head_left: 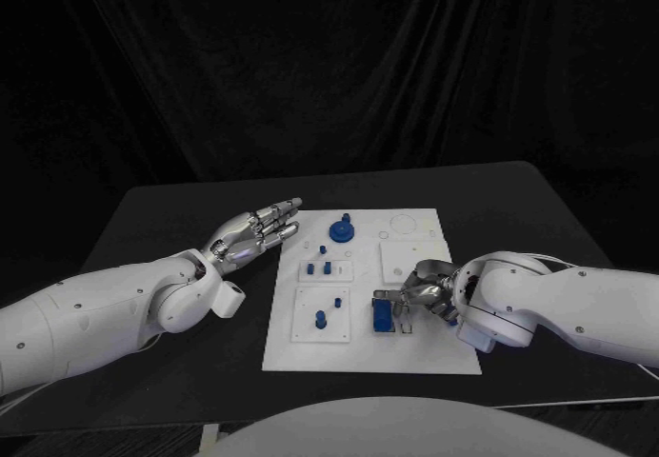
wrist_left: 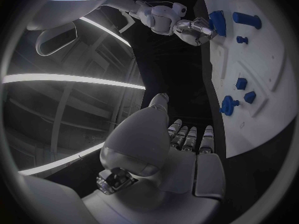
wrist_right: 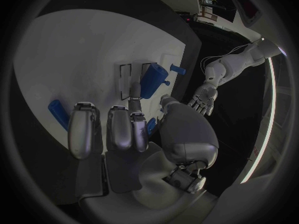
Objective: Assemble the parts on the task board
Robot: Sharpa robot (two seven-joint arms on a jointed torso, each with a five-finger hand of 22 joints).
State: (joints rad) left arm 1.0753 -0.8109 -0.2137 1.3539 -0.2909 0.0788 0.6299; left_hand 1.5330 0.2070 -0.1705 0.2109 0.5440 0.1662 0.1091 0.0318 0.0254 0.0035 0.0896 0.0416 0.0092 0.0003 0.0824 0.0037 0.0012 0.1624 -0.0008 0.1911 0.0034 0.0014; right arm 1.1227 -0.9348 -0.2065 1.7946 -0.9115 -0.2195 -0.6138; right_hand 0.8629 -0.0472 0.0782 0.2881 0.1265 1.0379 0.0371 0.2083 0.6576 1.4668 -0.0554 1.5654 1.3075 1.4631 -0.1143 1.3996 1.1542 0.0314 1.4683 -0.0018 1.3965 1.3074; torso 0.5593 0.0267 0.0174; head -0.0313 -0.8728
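Observation:
The white task board lies mid-table. My right hand is over the board's right side, and a finger and the thumb are close to the near end of a blue block; the same block and hand show in the right wrist view. My left hand hovers just off the board's left edge, fingers stretched out and apart, holding nothing. A round blue part sits at the far end of the board. Small blue pieces and a blue peg stand further in on the left side.
The black table runs round the board, with bare surface on the left, at the back and on the right. A loose blue bar lies on the board near my right fingertips. The left wrist view shows the board and my right hand.

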